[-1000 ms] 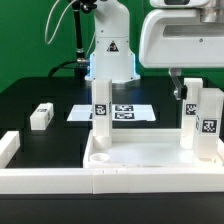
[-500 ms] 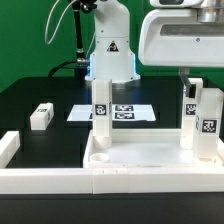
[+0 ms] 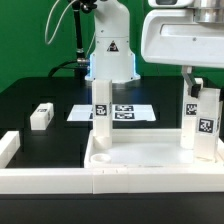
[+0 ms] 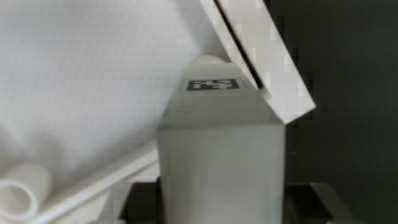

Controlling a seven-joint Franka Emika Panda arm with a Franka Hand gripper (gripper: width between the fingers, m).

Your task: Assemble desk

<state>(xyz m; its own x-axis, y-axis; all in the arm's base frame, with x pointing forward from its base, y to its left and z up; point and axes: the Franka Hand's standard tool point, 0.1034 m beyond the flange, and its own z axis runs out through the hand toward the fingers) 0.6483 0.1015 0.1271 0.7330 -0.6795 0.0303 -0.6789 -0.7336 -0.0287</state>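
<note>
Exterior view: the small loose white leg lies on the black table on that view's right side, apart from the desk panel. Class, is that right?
Not quite. The exterior view shows the loose leg lying on the black table on that view's left side, apart from the desk panel.

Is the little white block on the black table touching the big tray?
No, that leg lies alone on the table, well apart from the tray.

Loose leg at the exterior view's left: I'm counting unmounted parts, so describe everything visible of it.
The loose leg is a small white plastic-looking block with a dark tag on its upper face. It lies on its side on the black table, unmounted, apart from the desk panel; only the table touches it.
</note>
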